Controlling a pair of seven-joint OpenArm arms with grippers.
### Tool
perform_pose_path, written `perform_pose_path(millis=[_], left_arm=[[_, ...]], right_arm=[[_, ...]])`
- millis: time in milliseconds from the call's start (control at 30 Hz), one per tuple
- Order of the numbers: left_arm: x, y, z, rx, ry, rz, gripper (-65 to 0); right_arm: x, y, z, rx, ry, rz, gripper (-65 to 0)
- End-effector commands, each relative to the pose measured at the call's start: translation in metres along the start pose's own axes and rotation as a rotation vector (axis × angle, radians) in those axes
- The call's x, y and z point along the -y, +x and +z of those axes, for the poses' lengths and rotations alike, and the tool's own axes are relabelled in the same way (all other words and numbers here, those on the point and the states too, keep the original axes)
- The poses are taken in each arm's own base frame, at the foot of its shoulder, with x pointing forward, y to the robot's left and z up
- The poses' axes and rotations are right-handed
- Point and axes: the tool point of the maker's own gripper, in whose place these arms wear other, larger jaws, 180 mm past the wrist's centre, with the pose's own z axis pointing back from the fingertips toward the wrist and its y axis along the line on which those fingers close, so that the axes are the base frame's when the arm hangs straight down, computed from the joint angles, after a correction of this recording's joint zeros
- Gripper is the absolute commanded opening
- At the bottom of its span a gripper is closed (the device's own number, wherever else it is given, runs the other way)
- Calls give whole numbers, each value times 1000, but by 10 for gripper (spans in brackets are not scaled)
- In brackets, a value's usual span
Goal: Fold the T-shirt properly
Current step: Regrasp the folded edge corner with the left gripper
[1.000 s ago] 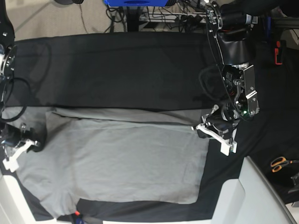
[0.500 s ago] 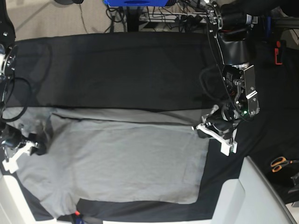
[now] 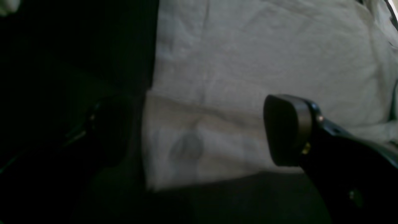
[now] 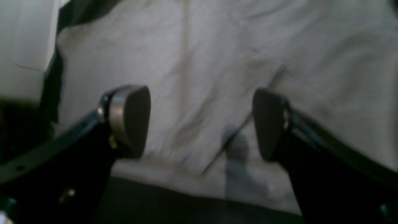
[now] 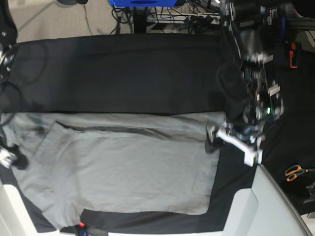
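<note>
The grey T-shirt (image 5: 128, 167) lies flat on the black table cloth (image 5: 128, 69), with a long strip folded over along its far edge. My left gripper (image 5: 222, 140) hovers at the shirt's right edge. In the left wrist view it (image 3: 196, 133) is open, one pad (image 3: 286, 130) over grey cloth and the other in shadow over black cloth. My right gripper (image 5: 11, 160) sits at the shirt's left end. In the right wrist view it (image 4: 199, 124) stands open just above the T-shirt (image 4: 217, 62), with nothing between its pads.
Orange-handled scissors (image 5: 294, 172) lie on the black cloth at the far right. A white surface (image 5: 268, 206) fills the lower right corner, and another white panel (image 4: 25, 46) shows beside the shirt. Cables and a blue object (image 5: 142, 2) lie beyond the table's far edge.
Both grippers have gone from shut to open and let go of the shirt. The left arm has shifted slightly right and up; the right gripper has drawn back toward the left edge.
</note>
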Motion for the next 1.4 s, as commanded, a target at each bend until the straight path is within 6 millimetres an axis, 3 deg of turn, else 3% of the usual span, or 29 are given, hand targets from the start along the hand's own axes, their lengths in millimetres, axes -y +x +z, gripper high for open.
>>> perform_pose_path(millis=[0, 67, 200, 300, 367, 500, 733, 933, 1233, 1300, 1367], left_arm=[[2, 7, 10, 37, -7, -22, 0], [0, -14, 26, 11, 9, -46, 0], [-19, -56, 47, -79, 8, -77, 0], [-21, -88, 49, -147, -49, -19, 0], [-26, -107, 48, -187, -57, 41, 0], [-34, -127, 46, -223, -55, 126, 0], [-30, -127, 42, -224, -63, 131, 0], [-28, -118, 38, -208, -71, 127, 0], [-18, -103, 28, -166, -90, 147, 0], [-15, -103, 27, -168, -96, 145, 0], [-14, -102, 27, -165, -97, 144, 0]], right_arm=[[4, 24, 18, 88, -10, 13, -177], [17, 14, 41, 125, -54, -26, -177], [45, -30, 72, 198, -133, -195, -176], [56, -52, 73, 212, -157, -289, -176], [65, -69, 64, 205, -174, -410, -177], [79, -94, 47, 220, -198, -565, -177], [94, -114, 25, 231, -195, -728, -177], [102, -100, 17, 283, -200, -775, -177], [95, -75, 7, 305, -169, -765, -179], [93, -79, 5, 282, -176, -747, -231], [90, -78, 1, 266, -176, -729, -339]])
